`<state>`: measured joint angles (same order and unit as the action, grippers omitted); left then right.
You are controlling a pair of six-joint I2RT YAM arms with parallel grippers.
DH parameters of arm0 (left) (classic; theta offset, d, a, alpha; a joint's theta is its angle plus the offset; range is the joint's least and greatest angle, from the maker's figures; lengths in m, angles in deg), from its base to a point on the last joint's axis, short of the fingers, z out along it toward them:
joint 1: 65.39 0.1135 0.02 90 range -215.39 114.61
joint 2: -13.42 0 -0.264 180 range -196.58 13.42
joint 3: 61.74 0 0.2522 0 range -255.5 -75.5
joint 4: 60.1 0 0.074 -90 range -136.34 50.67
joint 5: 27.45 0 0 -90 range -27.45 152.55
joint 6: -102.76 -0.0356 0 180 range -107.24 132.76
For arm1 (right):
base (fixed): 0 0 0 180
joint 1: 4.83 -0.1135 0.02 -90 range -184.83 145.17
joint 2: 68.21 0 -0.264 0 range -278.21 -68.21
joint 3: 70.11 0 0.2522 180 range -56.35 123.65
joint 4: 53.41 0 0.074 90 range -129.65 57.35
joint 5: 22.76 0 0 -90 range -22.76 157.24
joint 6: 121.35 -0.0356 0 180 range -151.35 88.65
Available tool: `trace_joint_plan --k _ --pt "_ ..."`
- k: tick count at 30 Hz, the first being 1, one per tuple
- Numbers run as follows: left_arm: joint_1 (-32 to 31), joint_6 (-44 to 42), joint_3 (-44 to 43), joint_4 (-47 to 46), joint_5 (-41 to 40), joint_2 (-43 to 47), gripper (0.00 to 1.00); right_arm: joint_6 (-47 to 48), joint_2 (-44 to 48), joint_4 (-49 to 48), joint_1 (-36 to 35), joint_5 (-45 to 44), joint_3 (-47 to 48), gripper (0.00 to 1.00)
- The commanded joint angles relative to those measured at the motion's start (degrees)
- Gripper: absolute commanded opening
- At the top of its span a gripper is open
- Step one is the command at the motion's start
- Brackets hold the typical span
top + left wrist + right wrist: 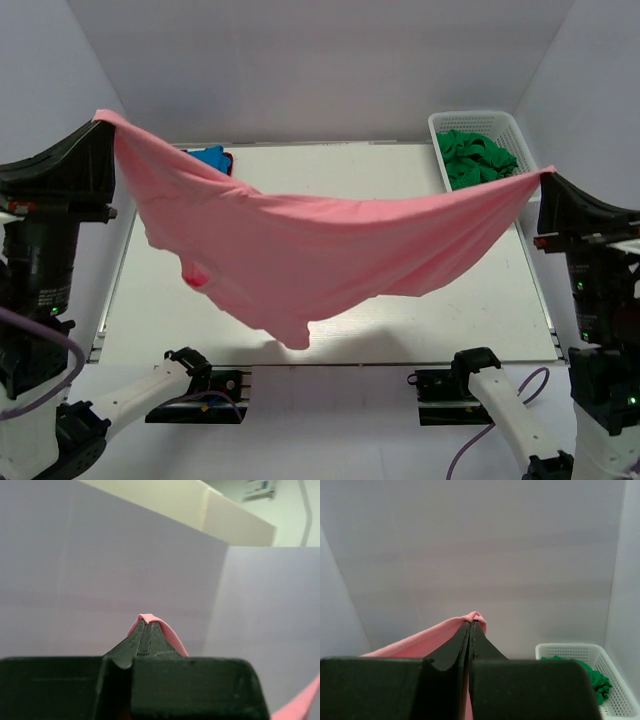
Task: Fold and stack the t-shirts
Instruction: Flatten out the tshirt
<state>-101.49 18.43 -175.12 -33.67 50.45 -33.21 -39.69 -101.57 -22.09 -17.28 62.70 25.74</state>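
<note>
A salmon pink t-shirt [310,250] hangs stretched in the air between both arms, sagging in the middle above the table. My left gripper [100,120] is raised high at the left and is shut on one corner of it; pink cloth [170,635] wraps over the closed tips [146,622]. At the right, my right gripper [548,172] is shut on the opposite corner, pink cloth [420,640] trailing left from its tips [471,622]. A bright blue t-shirt [210,157] and a bit of a red one [230,160] lie at the table's far left, mostly hidden behind the pink shirt. Dark green t-shirts [475,158] fill the basket.
The white lattice basket [478,122] stands at the far right corner of the white table [330,160]; it also shows in the right wrist view as the basket [570,650]. White walls enclose the back and sides.
</note>
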Motion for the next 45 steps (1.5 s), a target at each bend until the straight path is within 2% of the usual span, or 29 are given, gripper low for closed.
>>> trace_joint_plan --k 1,4,8,12,18,21,25,29,30,34,35,41,45 --pt "0.41 3.02 -1.02 3.15 8.84 -0.39 0.0 -1.42 2.86 -0.26 0.05 0.93 -0.17 0.0" --pt "0.41 3.03 -0.41 3.77 8.85 0.31 0.0 -2.29 4.1 0.98 0.05 1.55 -0.7 0.0" --pt "0.41 3.56 3.1 3.15 4.82 1.45 0.0 -3.35 4.8 0.9 0.05 0.59 -3.68 0.0" --pt "0.41 4.79 11.27 0.17 -0.98 1.98 0.0 -4.4 3.05 0.98 -0.03 0.58 -7.01 0.0" --pt "0.41 6.45 21.82 -3.87 -14.25 -1.08 0.0 -6.16 0.41 -0.59 0.14 -2.49 -13.17 0.0" --pt "0.41 7.68 26.21 -5.19 -24.51 -5.12 0.0 -6.86 -2.39 -1.39 0.14 -3.11 -17.82 0.0" --pt "0.41 11.72 26.84 -2.21 -34.38 -11.28 0.0 -7.39 -7.85 -2.7 0.05 -5.3 -20.64 0.0" --pt "0.41 10.94 29.03 -6.67 -41.06 -16.99 0.0 -6.6 -12.42 -6.82 0.14 -9.08 -22.58 0.0" --pt "0.41 9.98 29.04 -7.65 -43.43 -18.57 0.0 -6.17 -14.34 -7.27 0.06 -9.61 -22.58 0.0" --pt "1.47 7.52 25.44 -10.38 -44.68 -27.97 0.0 -5.2 -21.73 -11.13 0.14 -11.55 -21.8 0.0" --pt "2.95 7.51 24.39 -10.9 -44.68 -32.25 0.0 -4.59 -26.09 -11.67 0.23 -11.64 -21.01 0.0" --pt "7.7 5.23 14.63 -14.5 -39.5 -46.6 0.0 -1.6 -38.87 -15.45 0.32 -16.02 -14.77 0.0" --pt "11.3 4.7 4.03 -13.72 -37.56 -57.5 0.0 0.25 -50.61 -18.6 0.76 -17.08 -8.7 0.0"
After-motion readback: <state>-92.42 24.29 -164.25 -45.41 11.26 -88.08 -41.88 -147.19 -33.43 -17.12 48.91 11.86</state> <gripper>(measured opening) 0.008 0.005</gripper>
